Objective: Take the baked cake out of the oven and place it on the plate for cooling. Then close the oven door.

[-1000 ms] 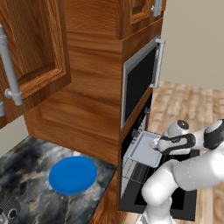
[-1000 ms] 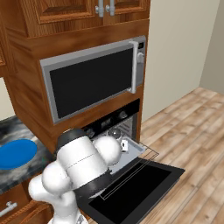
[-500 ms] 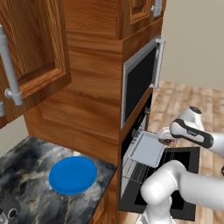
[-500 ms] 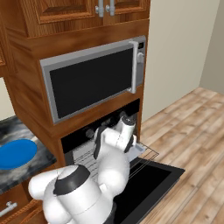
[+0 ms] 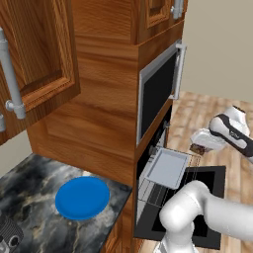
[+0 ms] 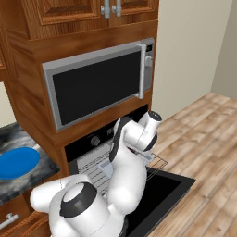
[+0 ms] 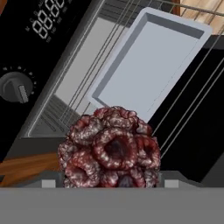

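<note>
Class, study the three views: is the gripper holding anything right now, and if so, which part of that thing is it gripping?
The gripper holds the baked cake, clamped by its sides near the base, lifted clear of the grey tray.

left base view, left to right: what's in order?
cabinet handle → plate → tray → cake in the hand

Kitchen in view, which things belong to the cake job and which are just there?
Job: cake in the pincer; plate; oven; oven door, open.
Just there: microwave; grey tray; cabinets.
</note>
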